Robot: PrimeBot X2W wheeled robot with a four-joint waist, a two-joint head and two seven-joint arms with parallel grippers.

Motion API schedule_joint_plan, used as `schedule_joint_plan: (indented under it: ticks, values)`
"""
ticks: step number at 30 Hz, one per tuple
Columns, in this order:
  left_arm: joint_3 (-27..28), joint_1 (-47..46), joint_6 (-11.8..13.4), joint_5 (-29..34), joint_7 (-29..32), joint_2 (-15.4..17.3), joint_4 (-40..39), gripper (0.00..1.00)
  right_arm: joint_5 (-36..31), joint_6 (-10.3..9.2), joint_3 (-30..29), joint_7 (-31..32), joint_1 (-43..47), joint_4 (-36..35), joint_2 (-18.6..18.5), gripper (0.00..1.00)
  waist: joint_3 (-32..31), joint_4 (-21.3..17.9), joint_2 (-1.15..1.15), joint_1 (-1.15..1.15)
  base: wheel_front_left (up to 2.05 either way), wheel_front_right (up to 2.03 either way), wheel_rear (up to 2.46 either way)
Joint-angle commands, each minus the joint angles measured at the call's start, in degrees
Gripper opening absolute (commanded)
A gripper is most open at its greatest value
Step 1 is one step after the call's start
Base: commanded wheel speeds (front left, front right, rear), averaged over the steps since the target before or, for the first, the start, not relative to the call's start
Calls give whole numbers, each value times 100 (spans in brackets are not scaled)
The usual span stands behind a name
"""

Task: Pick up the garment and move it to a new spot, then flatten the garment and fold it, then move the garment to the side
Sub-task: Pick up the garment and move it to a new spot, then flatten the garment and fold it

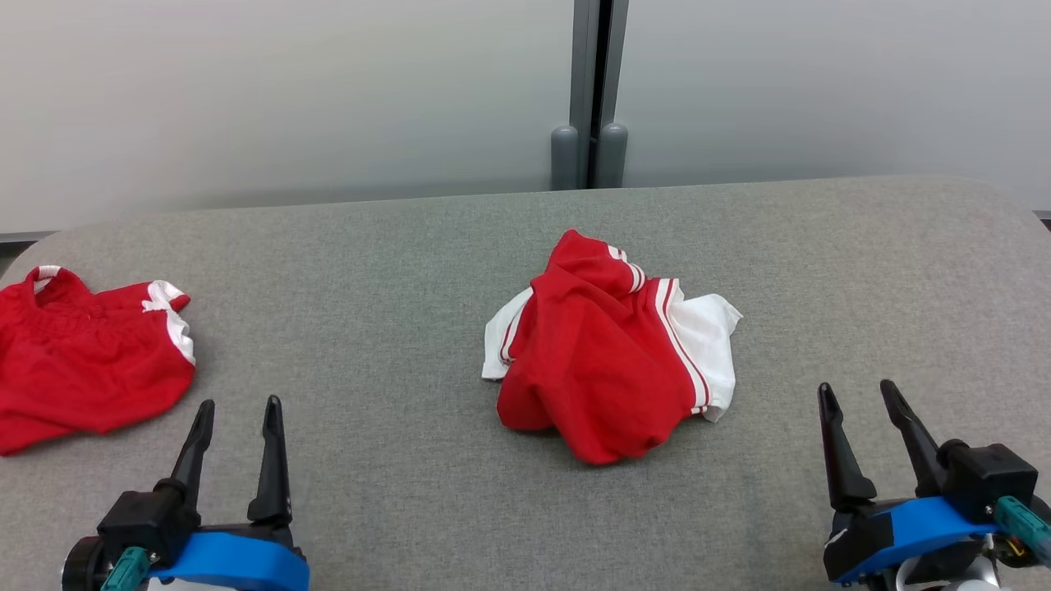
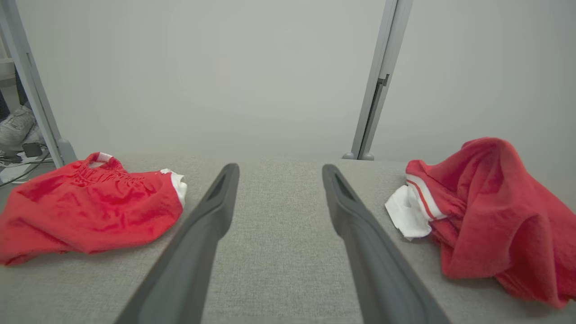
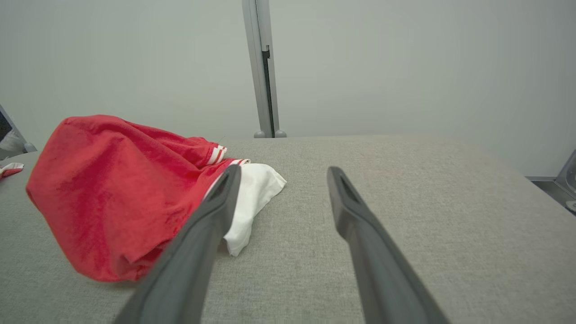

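A crumpled red garment (image 1: 603, 361) with white sleeves and red-and-white stripes lies heaped in the middle of the grey table (image 1: 394, 271). It shows at the right of the left wrist view (image 2: 490, 216) and at the left of the right wrist view (image 3: 117, 189). My left gripper (image 1: 238, 406) rests open at the near left, empty, well left of the heap. At the near right, my right gripper (image 1: 858, 390) stands open and empty, to the right of the heap. Both pairs of fingers (image 2: 211, 211) (image 3: 346, 207) hover well above bare cloth.
A second red garment (image 1: 82, 361) with white trim lies flat at the table's left edge, also in the left wrist view (image 2: 90, 207). A pale wall with a grey post (image 1: 589, 98) stands behind the table. Cables and a shoe (image 2: 15, 126) lie on the floor at far left.
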Motion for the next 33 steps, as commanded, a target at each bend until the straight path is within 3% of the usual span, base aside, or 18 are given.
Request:
schedule_joint_plan:
  ticks: [1, 11, 19, 26, 33]
  values:
    - [27, 82, -48, 37, -25, 81, 38, 100, 4, 3, -27, 41, 87, 44, -20, 100, -14, -7, 0, 0, 0, 0, 0]
    - [-21, 114, -43, -17, 61, 138, 38, 100, 34, 3, 25, 103, 41, 117, -21, 100, 36, -37, 0, 0, 0, 0, 0]
    - [-67, -70, -41, -26, 99, 163, -76, 100, -117, 3, 291, 341, -491, 96, -21, 100, 270, -18, 0, 0, 0, 0, 0]
    - [-145, -229, -43, 11, 144, 156, -206, 100, -110, 3, 283, 1426, -1520, 607, -20, 100, 550, 109, 0, 0, 0, 0, 0]
    - [-323, -522, -99, 72, 199, 91, -333, 100, -428, 3, -42, 2847, -2889, 1926, -20, 100, 985, 411, 0, 0, 0, 0, 0]
